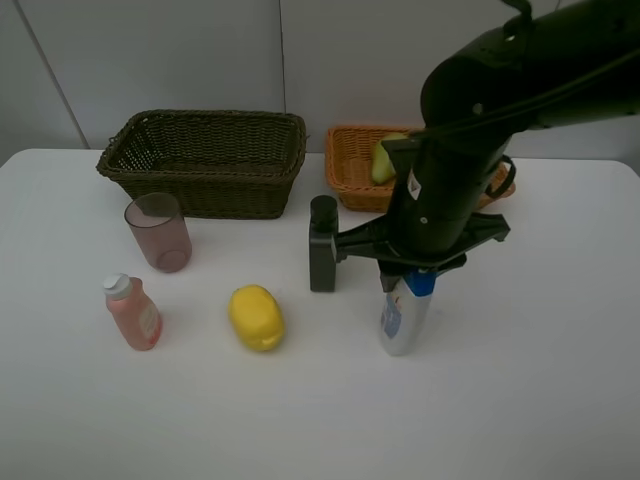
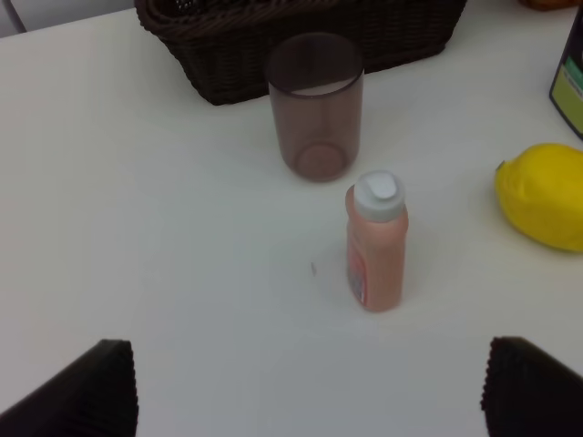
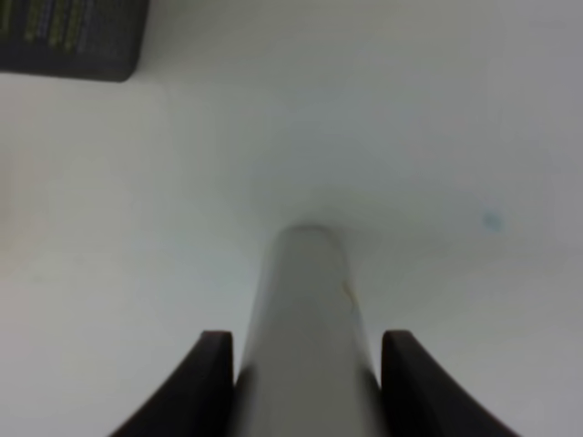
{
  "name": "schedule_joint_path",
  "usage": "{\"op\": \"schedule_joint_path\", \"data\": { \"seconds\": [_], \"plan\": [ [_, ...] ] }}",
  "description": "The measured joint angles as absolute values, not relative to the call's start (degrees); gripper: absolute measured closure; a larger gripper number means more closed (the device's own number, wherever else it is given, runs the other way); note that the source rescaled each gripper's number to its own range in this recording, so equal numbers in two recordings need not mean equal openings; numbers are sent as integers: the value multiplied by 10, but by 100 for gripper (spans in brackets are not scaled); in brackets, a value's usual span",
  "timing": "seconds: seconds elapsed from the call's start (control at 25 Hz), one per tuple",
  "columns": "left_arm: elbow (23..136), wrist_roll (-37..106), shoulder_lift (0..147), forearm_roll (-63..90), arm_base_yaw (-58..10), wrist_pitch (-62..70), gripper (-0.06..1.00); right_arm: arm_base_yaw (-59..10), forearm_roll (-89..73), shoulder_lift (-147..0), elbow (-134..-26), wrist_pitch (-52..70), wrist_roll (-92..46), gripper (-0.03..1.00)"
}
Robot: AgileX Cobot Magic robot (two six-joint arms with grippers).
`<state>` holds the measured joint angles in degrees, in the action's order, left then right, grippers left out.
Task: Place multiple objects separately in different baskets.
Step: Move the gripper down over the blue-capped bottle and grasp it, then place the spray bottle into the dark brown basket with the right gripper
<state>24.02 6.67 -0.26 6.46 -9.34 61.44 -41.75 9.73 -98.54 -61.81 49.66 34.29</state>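
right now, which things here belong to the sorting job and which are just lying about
Job: dark basket, orange basket, pear, pink cup, pink bottle, lemon, dark green bottle, white bottle.
Lying about: nothing but the table.

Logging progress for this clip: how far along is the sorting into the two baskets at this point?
Done: a green fruit lies in the light basket; the arm hides the rest of it. In hand: the right gripper is shut on the white bottle. Remaining: cup, pink bottle, lemon and dark bottle sit on the table; the dark basket looks empty.
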Motion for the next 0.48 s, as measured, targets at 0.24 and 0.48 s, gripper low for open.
{"op": "schedule_joint_path", "data": {
  "seconds": [0.24,0.48],
  "plan": [
    [240,67,-3,65,-93,614,-5,-417,89,-958,-616,502,340,97],
    [240,67,-3,65,-93,614,-5,-417,92,-916,-616,518,339,97]
  ]
}}
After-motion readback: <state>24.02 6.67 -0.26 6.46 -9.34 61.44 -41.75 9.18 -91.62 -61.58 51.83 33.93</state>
